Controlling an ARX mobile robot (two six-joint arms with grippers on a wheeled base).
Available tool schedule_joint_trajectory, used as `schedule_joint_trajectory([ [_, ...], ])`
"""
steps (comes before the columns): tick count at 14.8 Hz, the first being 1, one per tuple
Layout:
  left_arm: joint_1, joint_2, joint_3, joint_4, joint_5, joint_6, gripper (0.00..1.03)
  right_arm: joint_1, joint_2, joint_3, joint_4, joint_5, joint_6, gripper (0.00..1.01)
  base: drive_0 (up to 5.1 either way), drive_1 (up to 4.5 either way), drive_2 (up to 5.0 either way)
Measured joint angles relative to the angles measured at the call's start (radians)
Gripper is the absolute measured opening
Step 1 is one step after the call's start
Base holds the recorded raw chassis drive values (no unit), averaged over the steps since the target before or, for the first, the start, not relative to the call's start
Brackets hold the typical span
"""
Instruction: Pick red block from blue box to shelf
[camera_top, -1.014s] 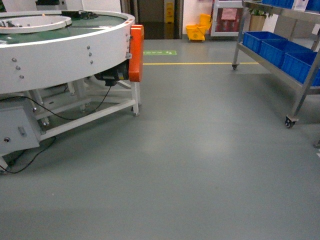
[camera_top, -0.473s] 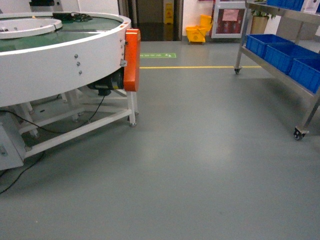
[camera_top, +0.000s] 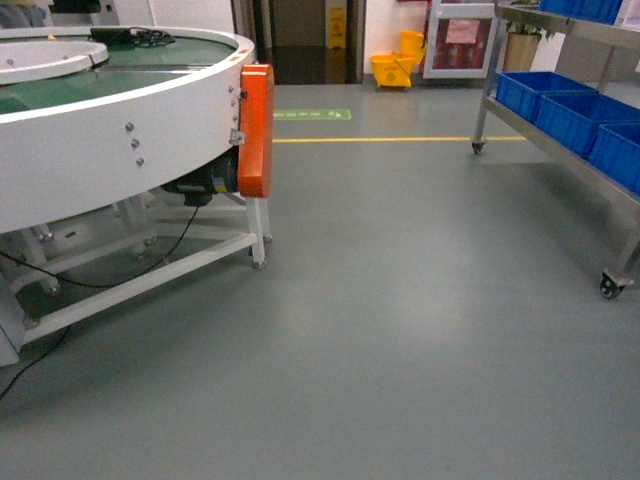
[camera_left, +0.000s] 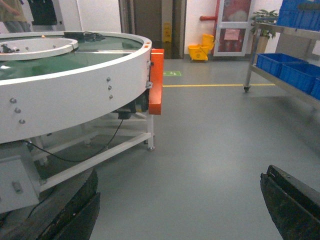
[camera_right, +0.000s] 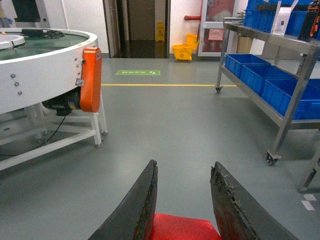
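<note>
The red block (camera_right: 182, 226) sits between the dark fingers of my right gripper (camera_right: 184, 164), which is shut on it above the grey floor. In the left wrist view my left gripper (camera_left: 180, 175) stands open, with only floor between its fingers. The shelf (camera_top: 560, 150), a stainless-steel rack on castor wheels, stands along the right side of the room; it also shows in the right wrist view (camera_right: 291, 107) and in the left wrist view (camera_left: 251, 60). The blue box is out of view. Neither gripper appears in the head view.
A round white conveyor machine (camera_top: 110, 110) with an orange guard (camera_top: 255, 130) fills the left, with cables under its frame. Dark blue crates (camera_top: 560, 105) line the shelf's lower tier. A yellow mop bucket (camera_top: 395, 65) and a yellow floor line (camera_top: 380, 139) lie ahead.
The head view has advanced over the floor: the shelf's near castor slid right and down, and the round machine shifted left and looms larger.
</note>
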Motion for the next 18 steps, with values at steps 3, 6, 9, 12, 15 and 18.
schedule_joint_trajectory([
  [3, 0.000, 0.000, 0.000, 0.002, -0.001, 0.000, 0.98, 0.000, 0.000, 0.000, 0.003, 0.000, 0.000, 0.27, 0.1, 4.41, -4.2],
  [6, 0.000, 0.000, 0.000, 0.003, 0.000, 0.000, 0.98, 0.000, 0.000, 0.000, 0.003, 0.000, 0.000, 0.27, 0.1, 4.42, -4.2],
  [9, 0.000, 0.000, 0.000, 0.001, 0.000, 0.000, 0.98, 0.000, 0.000, 0.000, 0.000, 0.000, 0.000, 0.27, 0.0, 4.37, -4.3],
  [12, 0.000, 0.000, 0.000, 0.002, 0.000, 0.000, 0.98, 0.000, 0.000, 0.000, 0.002, 0.000, 0.000, 0.27, 0.0, 4.32, -4.3],
  [15, 0.000, 0.000, 0.000, 0.002, -0.002, 0.000, 0.98, 0.000, 0.000, 0.000, 0.002, 0.000, 0.000, 0.27, -0.1, 4.28, -4.4],
  [18, 0.000, 0.000, 0.000, 0.000, 0.000, 0.000, 0.98, 0.000, 0.000, 0.000, -0.001, 0.000, 0.000, 0.27, 0.0, 4.30, -4.4],
])
